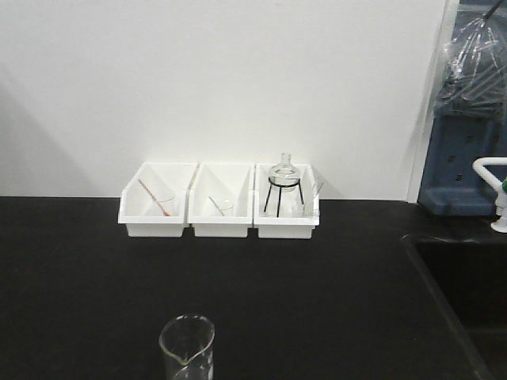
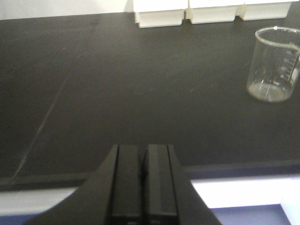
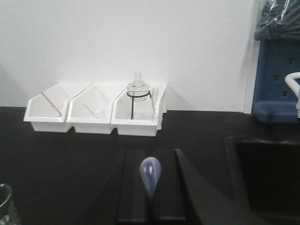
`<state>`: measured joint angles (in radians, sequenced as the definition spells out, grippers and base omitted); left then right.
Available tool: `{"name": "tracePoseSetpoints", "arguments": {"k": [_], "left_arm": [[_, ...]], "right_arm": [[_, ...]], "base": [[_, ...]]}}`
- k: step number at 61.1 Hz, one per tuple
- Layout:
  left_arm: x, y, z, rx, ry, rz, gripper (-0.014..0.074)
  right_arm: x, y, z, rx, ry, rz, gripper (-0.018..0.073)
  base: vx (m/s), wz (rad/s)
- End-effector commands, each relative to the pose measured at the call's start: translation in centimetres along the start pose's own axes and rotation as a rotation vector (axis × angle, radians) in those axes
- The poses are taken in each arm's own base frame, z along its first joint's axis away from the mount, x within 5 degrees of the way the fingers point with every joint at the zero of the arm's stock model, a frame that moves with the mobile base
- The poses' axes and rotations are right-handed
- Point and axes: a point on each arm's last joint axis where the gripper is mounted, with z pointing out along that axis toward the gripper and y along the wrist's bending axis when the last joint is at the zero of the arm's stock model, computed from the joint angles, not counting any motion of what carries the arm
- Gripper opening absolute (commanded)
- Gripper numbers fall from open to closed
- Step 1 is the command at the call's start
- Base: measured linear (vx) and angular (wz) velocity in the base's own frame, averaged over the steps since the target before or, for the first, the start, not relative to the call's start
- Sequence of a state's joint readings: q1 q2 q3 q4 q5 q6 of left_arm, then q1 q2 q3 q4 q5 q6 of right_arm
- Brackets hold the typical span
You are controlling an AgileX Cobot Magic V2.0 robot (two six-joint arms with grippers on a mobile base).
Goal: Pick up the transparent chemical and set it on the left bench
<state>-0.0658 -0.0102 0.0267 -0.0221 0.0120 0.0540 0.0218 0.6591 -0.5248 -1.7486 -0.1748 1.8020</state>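
Note:
The transparent chemical (image 1: 310,199) is a small clear beaker with a pale dropper leaning in it. It stands in the rightmost white bin beside a round flask (image 1: 284,176) on a black tripod, and shows faintly in the right wrist view (image 3: 153,107). The bins rest at the back of the left bench (image 1: 87,277), a matte black worktop. My right gripper (image 3: 150,153) hovers over this worktop well short of the bins, shut on the bulb of a pale clear dropper (image 3: 150,174). My left gripper (image 2: 144,148) is shut with nothing in it, near the bench's front edge.
A larger clear beaker (image 1: 187,349) with a pour lip and graduation marks stands on the bench near the front, also in the left wrist view (image 2: 273,63). Two more white bins (image 1: 155,204) (image 1: 219,207) hold beakers with a red and a green dropper. A sunken sink (image 1: 463,277) lies at the right.

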Motion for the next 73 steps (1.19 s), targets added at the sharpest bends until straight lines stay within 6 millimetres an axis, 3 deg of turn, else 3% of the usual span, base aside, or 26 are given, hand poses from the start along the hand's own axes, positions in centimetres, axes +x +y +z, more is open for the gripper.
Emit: {"name": "tracePoseSetpoints", "arguments": {"k": [1,28,73], "left_arm": [[-0.28,0.01,-0.13,-0.002,-0.081,-0.009,-0.0003],[-0.28,0.01,-0.13,-0.002,-0.081,-0.009,-0.0003],[-0.28,0.01,-0.13,-0.002,-0.081,-0.009,-0.0003]], "right_arm": [[-1.07,-0.23,-0.17,0.032,-0.033,-0.045,-0.0003],[-1.07,-0.23,-0.17,0.032,-0.033,-0.045,-0.0003],[-1.19,-0.55,-0.19,0.067,-0.043,-0.042,-0.0003]], "base": [[0.34,-0.37],[0.21,-0.13],[0.02,0.02]]}}
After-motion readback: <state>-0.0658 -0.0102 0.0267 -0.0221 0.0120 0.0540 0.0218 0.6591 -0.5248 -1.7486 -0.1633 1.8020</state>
